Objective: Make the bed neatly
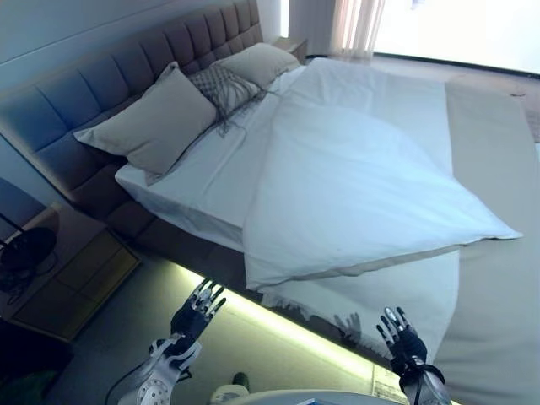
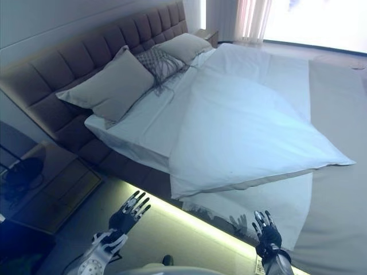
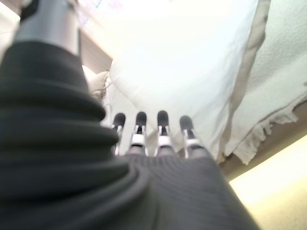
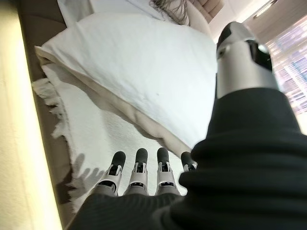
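Left robot hand (image 1: 196,314) and right robot hand (image 1: 400,336), both released and empty, hover beside the bed (image 1: 405,101), seemingly reaching for the skewed white duvet (image 1: 354,186).

both head eyes look down from high over the bed's (image 1: 354,169) side edge, nearly the same scene, slightly offset. each wrist camera sits close behind its own fingers, facing the duvet (image 4: 144,72) and fringed blanket edge (image 3: 268,139) they share.
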Robot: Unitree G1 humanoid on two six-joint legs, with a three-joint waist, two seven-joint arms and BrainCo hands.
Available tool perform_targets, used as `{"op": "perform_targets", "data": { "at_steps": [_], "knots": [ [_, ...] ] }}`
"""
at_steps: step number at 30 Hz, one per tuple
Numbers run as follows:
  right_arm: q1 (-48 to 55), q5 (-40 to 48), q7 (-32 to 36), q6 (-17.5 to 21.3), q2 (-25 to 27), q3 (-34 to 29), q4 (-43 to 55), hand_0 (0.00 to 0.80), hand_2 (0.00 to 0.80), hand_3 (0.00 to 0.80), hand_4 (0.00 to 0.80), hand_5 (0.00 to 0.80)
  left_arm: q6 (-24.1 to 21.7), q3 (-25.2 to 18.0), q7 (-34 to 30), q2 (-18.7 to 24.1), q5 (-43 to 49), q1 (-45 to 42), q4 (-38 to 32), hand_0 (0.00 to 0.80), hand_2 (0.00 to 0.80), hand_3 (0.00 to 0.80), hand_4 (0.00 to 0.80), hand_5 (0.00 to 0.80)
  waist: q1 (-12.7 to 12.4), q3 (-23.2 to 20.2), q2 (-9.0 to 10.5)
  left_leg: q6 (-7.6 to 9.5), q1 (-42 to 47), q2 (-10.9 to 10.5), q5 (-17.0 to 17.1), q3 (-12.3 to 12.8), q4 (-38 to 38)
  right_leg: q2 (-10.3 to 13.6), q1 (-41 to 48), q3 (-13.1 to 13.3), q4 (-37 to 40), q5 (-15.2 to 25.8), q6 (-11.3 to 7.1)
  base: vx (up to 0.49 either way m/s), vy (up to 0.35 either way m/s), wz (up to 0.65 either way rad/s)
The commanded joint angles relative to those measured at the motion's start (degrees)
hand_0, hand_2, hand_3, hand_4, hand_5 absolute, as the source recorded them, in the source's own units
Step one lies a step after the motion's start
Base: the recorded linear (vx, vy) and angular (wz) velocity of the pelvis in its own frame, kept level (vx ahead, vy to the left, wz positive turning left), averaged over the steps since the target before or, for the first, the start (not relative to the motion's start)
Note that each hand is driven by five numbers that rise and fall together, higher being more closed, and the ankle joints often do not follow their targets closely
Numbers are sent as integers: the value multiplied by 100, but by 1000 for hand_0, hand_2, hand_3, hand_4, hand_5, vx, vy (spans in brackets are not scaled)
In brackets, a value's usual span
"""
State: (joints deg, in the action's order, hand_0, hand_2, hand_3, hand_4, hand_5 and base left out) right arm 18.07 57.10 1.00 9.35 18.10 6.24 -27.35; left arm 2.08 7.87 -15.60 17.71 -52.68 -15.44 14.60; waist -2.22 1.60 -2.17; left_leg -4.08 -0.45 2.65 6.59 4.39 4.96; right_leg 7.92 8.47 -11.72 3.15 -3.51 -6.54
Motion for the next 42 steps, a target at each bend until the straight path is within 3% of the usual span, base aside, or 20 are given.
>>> {"op": "perform_targets", "data": {
  "at_steps": [1,3,6,7,10,13,17,20,23,30,32,34,35,37,38,39,40,41,42],
  "knots": [
    [-327,146,142,165,-206,-175,294,0,0,0,0,0,-140,-140,118,246,44,430,-307,0,0,0,0,0,68,59,249,213,121,-247,-589,161,-454,210,-723,83,-466,670,-181,144,200,10],
    [-359,89,97,154,-277,-162,337,0,0,0,0,0,-74,-207,134,354,170,366,-335,0,0,0,0,0,73,101,241,355,83,-334,-685,178,-638,372,-860,169,-998,616,-204,96,232,11],
    [-393,165,40,298,-367,-76,452,0,0,0,0,0,-73,-143,-122,479,384,393,-157,0,0,0,0,0,97,259,114,731,-21,-575,-886,-25,-978,535,-1454,361,-2762,714,-57,63,307,16],
    [-391,153,-21,292,-380,-34,485,0,0,0,0,0,-126,-75,-40,485,459,412,-5,0,0,0,0,0,127,353,-46,844,10,-595,-901,-77,-1034,554,-1723,382,-3733,877,31,70,336,40],
    [-290,25,24,337,-375,35,674,0,0,0,0,0,-47,-92,-131,494,372,580,135,0,0,0,0,0,213,521,-142,946,115,-669,-975,7,-1117,652,-2356,398,-4783,1149,57,59,228,34],
    [-122,-62,8,383,-361,-100,711,0,0,0,0,0,145,-176,-245,537,304,560,-146,0,0,0,0,0,277,527,-21,909,214,-770,-1088,31,-1187,730,-2329,373,-4066,1369,-29,194,-24,1],
    [-341,53,24,486,-342,-226,456,0,0,0,0,0,164,-4,-128,559,249,750,-198,0,0,0,0,0,400,579,370,689,436,-946,-1510,-70,-1286,1134,-2158,451,-1864,1959,-311,248,-215,8],
    [-542,133,-148,409,-329,-277,417,0,0,0,0,0,215,47,-3,568,293,749,-298,0,0,0,0,0,409,558,500,551,571,-893,-1741,-128,-1326,1190,-1940,324,-595,2158,-501,262,-199,12],
    [-534,12,-207,292,-391,-283,503,0,0,0,0,0,222,-57,77,563,272,632,-269,0,0,0,0,0,411,462,554,544,647,-795,-1844,-42,-1349,1203,-1871,225,-173,2323,-625,244,-179,2],
    [-334,-52,74,173,-459,-345,389,0,0,0,0,0,254,-407,-158,645,351,392,-176,0,0,0,0,0,416,338,663,627,721,-678,-2104,-31,-1563,1263,-1997,256,-166,2476,-735,217,-199,7],
    [-355,-90,106,128,-446,-307,384,0,0,0,0,0,247,-460,-177,641,356,296,-223,0,0,0,0,0,411,322,676,607,795,-603,-2180,7,-1657,1175,-2036,246,-446,2357,-702,223,-248,-14],
    [-380,-83,119,51,-366,-255,365,0,0,0,0,0,175,-451,-226,637,353,220,-184,0,0,0,0,0,416,263,650,559,890,-452,-2234,28,-1711,935,-1963,223,-613,1945,-624,286,-297,-6],
    [-386,-71,48,48,-340,-235,318,0,0,0,0,0,185,-402,-203,635,294,240,-136,0,0,0,0,0,472,240,648,524,909,-407,-2216,-93,-1797,778,-1965,451,-583,1920,-573,328,-349,7],
    [-472,-58,10,-25,-213,-124,371,0,0,0,0,0,282,-376,-252,558,13,269,-68,0,0,0,0,0,489,211,551,336,987,-66,-1755,-200,-1984,493,-1889,466,-854,1548,-415,239,-314,29],
    [-471,-65,1,-12,-194,-90,394,0,0,0,0,0,279,-367,-263,536,-17,278,-49,0,0,0,0,0,501,209,528,289,1010,4,-1665,-210,-1998,439,-1866,455,-881,1490,-373,179,-334,13],
    [-514,-113,2,-8,-90,54,407,0,0,0,0,0,141,-277,-293,451,-20,339,109,0,0,0,0,0,519,173,503,133,962,251,-1235,-219,-2243,242,-1751,427,-950,1238,-159,125,-240,-4],
    [-517,-112,2,-8,-87,54,406,0,0,0,0,0,135,-275,-297,447,-19,345,118,0,0,0,0,0,523,176,494,124,961,263,-1237,-225,-2247,232,-1748,419,-952,1233,-151,185,-416,-9],
    [-678,-35,-60,-47,5,90,304,0,0,0,0,0,72,-188,-232,363,-76,487,197,0,0,0,0,0,519,181,522,61,783,442,-828,-214,-2892,66,-1563,384,-964,1042,89,149,-356,-11],
    [-782,3,-74,-20,76,99,219,0,0,0,0,0,88,-160,-230,290,-185,554,203,0,0,0,0,0,485,222,531,94,554,431,-733,-238,-3544,-42,-1425,367,-975,909,249,199,-448,-21]
  ]
}}
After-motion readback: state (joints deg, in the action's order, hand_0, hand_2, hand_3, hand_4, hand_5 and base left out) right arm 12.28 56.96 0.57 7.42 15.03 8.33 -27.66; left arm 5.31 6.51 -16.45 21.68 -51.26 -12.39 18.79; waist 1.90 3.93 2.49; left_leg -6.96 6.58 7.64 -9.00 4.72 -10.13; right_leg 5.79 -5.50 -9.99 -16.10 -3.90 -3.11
